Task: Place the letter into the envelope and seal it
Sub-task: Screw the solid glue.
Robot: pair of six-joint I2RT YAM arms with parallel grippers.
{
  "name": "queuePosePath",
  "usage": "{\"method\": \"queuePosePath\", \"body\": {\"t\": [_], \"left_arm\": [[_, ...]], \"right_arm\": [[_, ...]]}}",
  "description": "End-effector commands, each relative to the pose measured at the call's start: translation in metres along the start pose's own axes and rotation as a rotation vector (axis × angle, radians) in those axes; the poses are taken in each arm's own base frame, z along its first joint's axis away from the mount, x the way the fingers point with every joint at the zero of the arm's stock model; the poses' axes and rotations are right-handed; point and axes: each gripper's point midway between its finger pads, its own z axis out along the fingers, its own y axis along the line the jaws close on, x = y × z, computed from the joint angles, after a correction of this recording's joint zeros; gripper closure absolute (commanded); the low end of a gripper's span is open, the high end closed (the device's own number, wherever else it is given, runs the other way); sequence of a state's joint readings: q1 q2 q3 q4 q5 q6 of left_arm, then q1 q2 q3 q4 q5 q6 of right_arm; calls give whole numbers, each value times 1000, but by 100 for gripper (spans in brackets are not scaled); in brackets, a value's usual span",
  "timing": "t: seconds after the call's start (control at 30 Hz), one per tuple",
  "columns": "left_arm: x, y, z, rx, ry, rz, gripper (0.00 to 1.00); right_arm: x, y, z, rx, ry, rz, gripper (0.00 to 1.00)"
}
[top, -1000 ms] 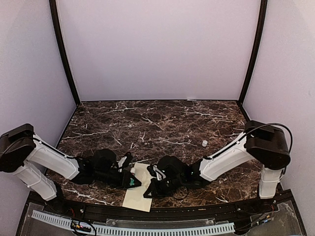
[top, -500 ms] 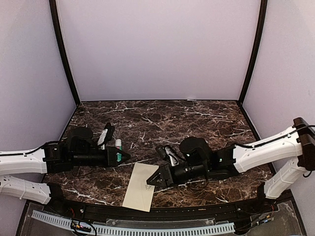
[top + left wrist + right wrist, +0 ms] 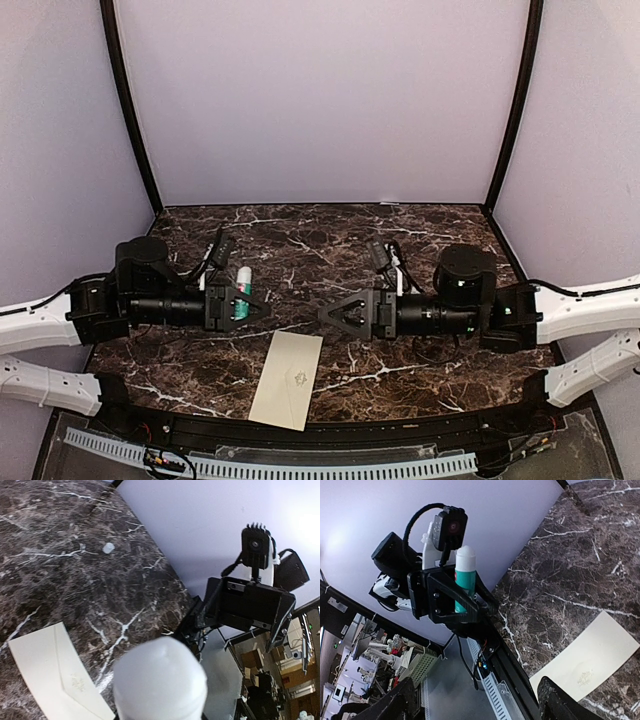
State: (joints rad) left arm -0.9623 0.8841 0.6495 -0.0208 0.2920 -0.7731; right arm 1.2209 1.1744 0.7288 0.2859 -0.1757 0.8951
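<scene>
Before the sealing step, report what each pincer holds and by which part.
The left pincer grips a glue stick by its lower, green-labelled body, with the white end sticking out. The right pincer is open and holds nothing.

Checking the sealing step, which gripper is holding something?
The left gripper, shut on a white-and-green glue stick; the right gripper is open and empty.

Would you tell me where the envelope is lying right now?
In the top view the envelope lies flat near the front edge of the table, left of centre, below the gap between the left gripper and right gripper, touching neither.
</scene>
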Motion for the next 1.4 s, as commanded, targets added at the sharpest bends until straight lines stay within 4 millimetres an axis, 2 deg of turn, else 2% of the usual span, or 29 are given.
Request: {"method": "queuePosePath", "body": {"t": [0.0,0.1,0.13,0.23,0.37,0.6,1.0,1.23,1.33,1.37], "left_arm": [[-15,-78,-4,261,3,137,100],[-15,-109,1,335,34,190,100],[-9,-117,5,356,53,202,100],[-9,-141,5,413,55,238,100],[-4,-157,8,451,64,252,100],[0,-162,13,467,81,254,100],[-3,-157,16,440,59,240,100],[-3,-150,18,402,53,230,99],[-4,-144,18,375,47,223,76],[-4,-142,18,366,43,219,62]], "right_arm": [[-37,58,-6,-148,-135,-123,17],[-49,75,-2,-181,-171,-142,16],[-52,79,1,-188,-182,-144,16],[-60,89,7,-208,-205,-146,17],[-64,98,8,-243,-232,-145,20],[-66,105,10,-269,-232,-140,36],[-53,116,26,-297,-150,-168,60],[-54,112,24,-283,-161,-140,84],[-56,107,21,-256,-173,-126,89],[-57,106,19,-247,-176,-124,90]]}}
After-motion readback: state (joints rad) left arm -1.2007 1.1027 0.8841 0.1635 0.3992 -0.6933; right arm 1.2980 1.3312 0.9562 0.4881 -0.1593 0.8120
